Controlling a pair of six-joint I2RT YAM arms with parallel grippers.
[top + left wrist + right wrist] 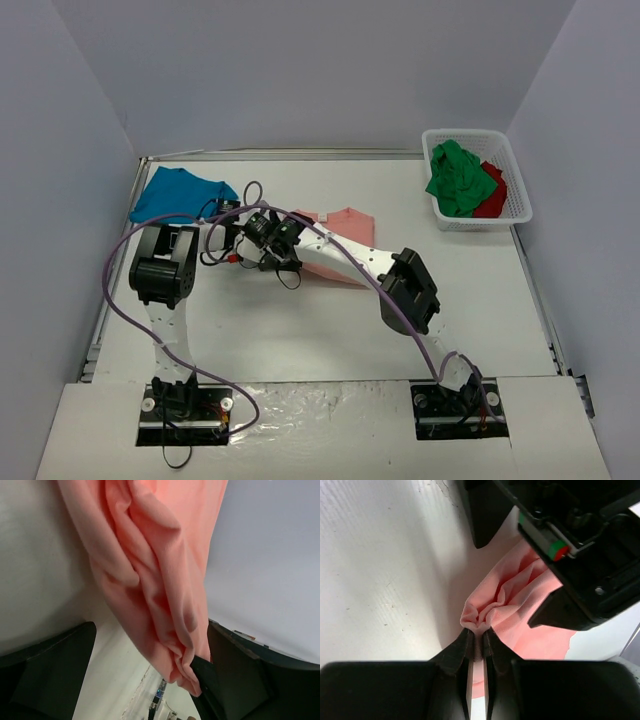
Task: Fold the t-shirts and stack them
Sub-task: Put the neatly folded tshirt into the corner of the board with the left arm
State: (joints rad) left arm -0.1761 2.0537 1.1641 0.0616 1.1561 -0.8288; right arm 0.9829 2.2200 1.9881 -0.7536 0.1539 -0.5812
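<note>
A salmon-pink t-shirt [340,232] lies mid-table, and one bunched corner of it [492,607] is lifted. My right gripper [282,242] [477,630] is shut on that bunched fold. My left gripper [260,228] [150,625] stands open around the same hanging cloth [150,560], and its fingers [50,665] do not press on it. In the right wrist view its two fingers [559,611] flank the fold. A teal-blue t-shirt [180,194] lies flat at the back left. Green [458,180] and red [494,192] t-shirts sit crumpled in the basket.
A white mesh basket [520,205] stands at the back right corner. Grey walls close in the table on three sides. The two arms cross above the table's middle, with purple cables [120,300] looping from them.
</note>
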